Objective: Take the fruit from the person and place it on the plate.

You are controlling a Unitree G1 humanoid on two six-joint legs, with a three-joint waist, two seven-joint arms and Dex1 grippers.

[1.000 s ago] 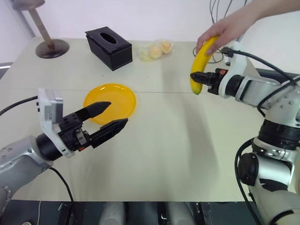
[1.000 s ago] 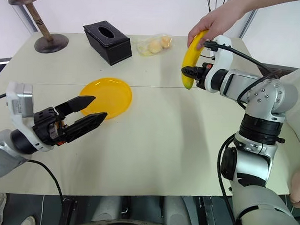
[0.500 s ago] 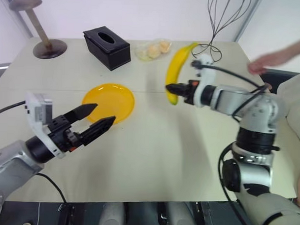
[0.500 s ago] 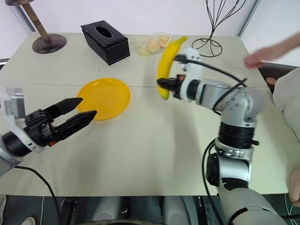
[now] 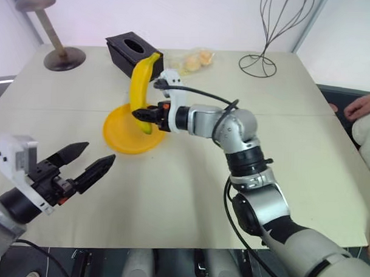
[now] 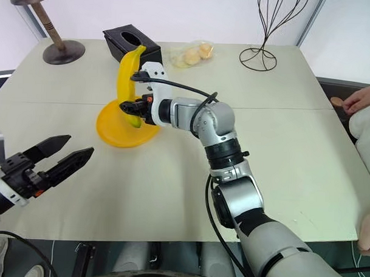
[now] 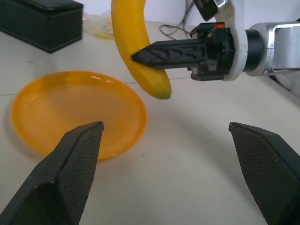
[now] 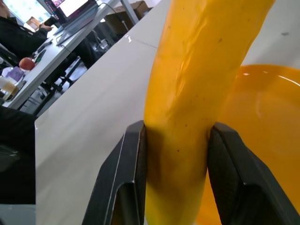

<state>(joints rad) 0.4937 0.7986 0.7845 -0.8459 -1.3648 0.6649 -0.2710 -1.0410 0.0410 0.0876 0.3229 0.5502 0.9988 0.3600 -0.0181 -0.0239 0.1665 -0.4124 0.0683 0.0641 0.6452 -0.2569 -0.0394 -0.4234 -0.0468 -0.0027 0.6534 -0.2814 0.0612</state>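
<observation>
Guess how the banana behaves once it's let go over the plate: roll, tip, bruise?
Held near its lower end by the right end effector, the banana stands nearly upright, so it will probably topple sideways. Its curve suggests rocking rather than rolling. The plate is shallow, so it may overhang.

Tabletop [image 5: 189, 193]: pale beige, matte, with a thin seam running across its width; evenly lit, shadows soft.
Wall [image 5: 177, 16]: plain white, behind the far edge.
Wooden stand [image 5: 52, 33]: dark round base, slanted post, disc top; stood at the far left corner.
Tissue box [image 5: 124, 51]: black, oval slot on top; far side.
Wire stand [image 6: 271, 29]: thin black loops on a ring base; far right.
Second desk [image 8: 70, 61]: pale, carrying a laptop, seen in the right wrist view.
</observation>
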